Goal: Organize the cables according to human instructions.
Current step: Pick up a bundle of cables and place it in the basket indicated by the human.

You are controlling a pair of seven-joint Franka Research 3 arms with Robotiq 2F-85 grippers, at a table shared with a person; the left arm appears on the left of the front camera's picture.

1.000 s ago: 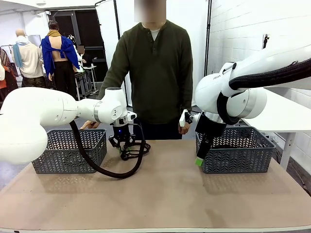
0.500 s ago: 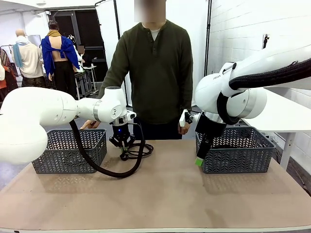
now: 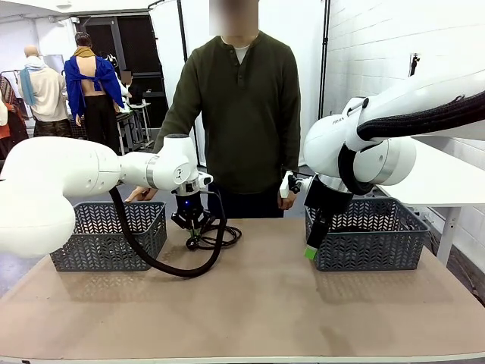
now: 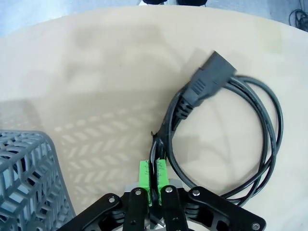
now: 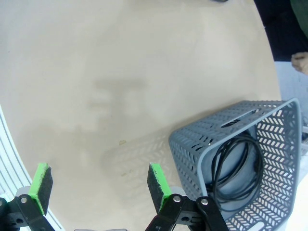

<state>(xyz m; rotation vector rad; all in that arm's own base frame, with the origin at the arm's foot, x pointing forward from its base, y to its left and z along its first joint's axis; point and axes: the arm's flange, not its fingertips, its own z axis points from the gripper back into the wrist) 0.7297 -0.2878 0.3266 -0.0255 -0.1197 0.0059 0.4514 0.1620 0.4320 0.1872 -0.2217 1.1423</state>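
Note:
My left gripper is shut on a thin black cable near the table's far edge, between the two baskets. In the left wrist view the green pads pinch the cord, and its round coil and black plug spread out just over the tabletop. My right gripper hangs open in front of the right grey basket. Its spread green pads hold nothing. Another coiled black cable lies inside that basket.
A second grey basket stands at the left, its corner close to my left gripper. A person stands at the far side. My left arm's thick black hose loops over the table.
The coil under my left gripper has shifted slightly to the right and opened out. The right arm has stayed still.

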